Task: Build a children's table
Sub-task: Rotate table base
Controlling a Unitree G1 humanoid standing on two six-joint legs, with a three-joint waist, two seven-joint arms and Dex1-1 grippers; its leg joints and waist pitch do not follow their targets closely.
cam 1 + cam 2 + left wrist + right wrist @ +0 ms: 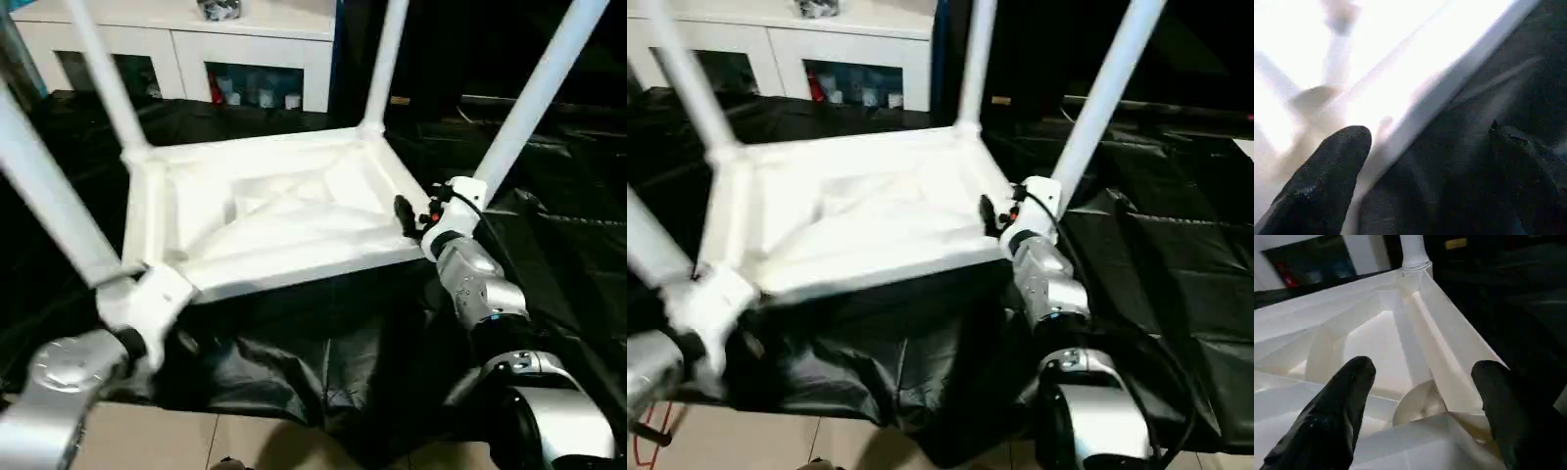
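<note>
Progress: tabletop (pixel 274 211) inverted, four legs (pixel 537 98) apparently seated | left gripper (pixel 1415 191) wide, 7 o'clock corner | right gripper (pixel 1425 396) wide, 4 o'clock corner | left: flip upright

The tabletop (pixel 274 211) lies upside down on the sheet-covered desk (pixel 549 255), with a leg (pixel 103 73) rising from each of its four corners. The cabinet (pixel 186 39) stands behind the tabletop. The right gripper (pixel 1420 406) is at the tabletop's near right corner, the left gripper (pixel 1425 161) at its near left corner.

Black sheet (pixel 549 255) covers surface; upturned tabletop (pixel 265 211) rests on it.
</note>
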